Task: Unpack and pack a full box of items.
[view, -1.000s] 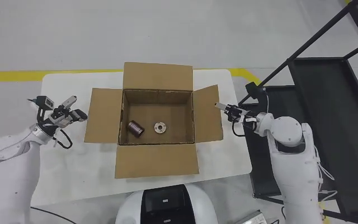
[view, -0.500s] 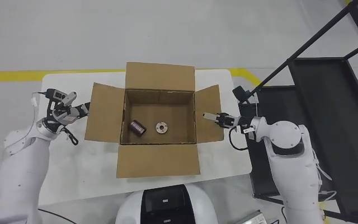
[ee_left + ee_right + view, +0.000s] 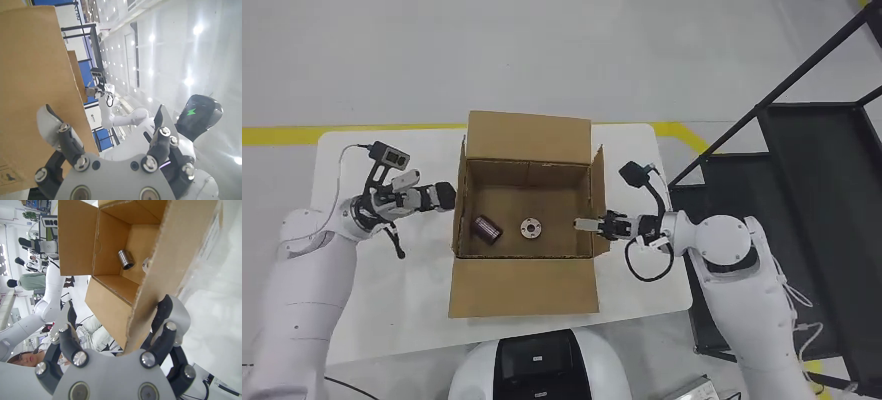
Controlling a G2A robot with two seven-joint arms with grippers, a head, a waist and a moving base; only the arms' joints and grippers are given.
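i judge the step as closing the 2 side flaps, so i'd push both inward evenly and slowly. the left gripper is spread, 1 finger flat on the left flap. the right gripper is spread astride the right flap. the box sits mid table: plain brown card, holding 1 metal cylinder and 1 ring.

Brown corrugated cardboard box — matt, torn edges rough; small metal cylinder at its floor's 9 o'clock — glossy, smooth.
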